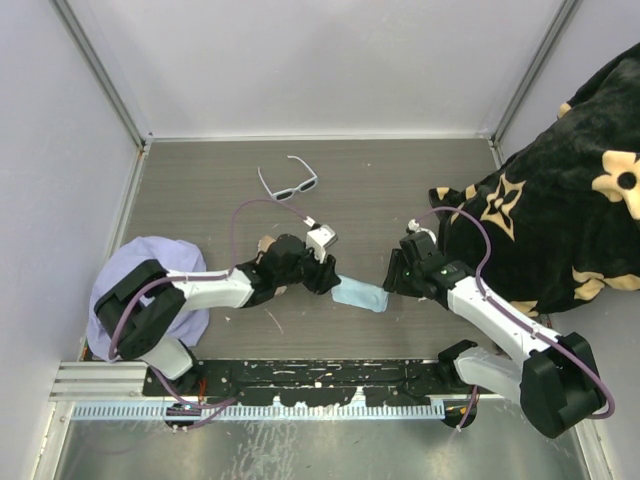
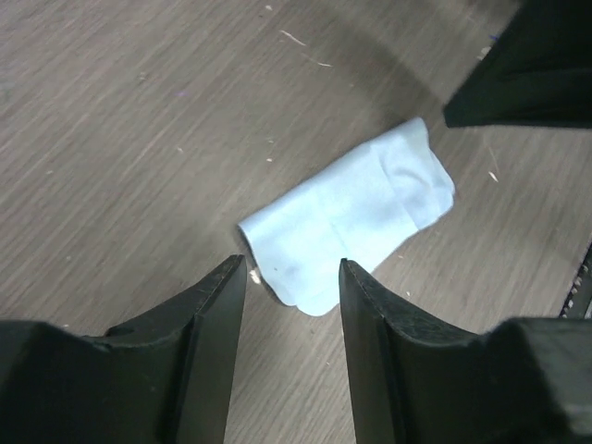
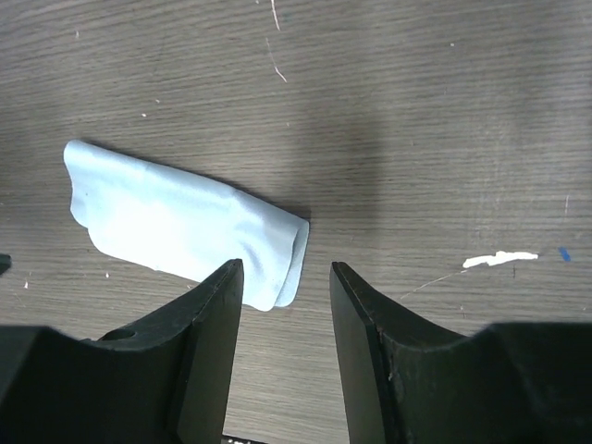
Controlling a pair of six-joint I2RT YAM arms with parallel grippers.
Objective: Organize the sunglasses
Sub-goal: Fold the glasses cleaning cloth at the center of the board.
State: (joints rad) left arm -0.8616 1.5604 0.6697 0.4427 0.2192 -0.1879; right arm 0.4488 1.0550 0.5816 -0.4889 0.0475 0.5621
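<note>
Grey wood-grain tabletop [image 1: 400,190]: white plastic sunglasses [image 1: 288,182] w/ dark rectangular lenses lie far-centre. Soft folded blue cloth [image 1: 360,295] sits betw. left gripper [image 2: 291,268] & right gripper [image 3: 287,268], both spread, gripping nothing.

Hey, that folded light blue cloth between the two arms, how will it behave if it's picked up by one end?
Probably floppy: the light blue cloth lies flat in soft folds, so it would likely droop and unfold. It looks thin, so likely very light. Pushed along the table, it may bunch rather than slide.
</note>
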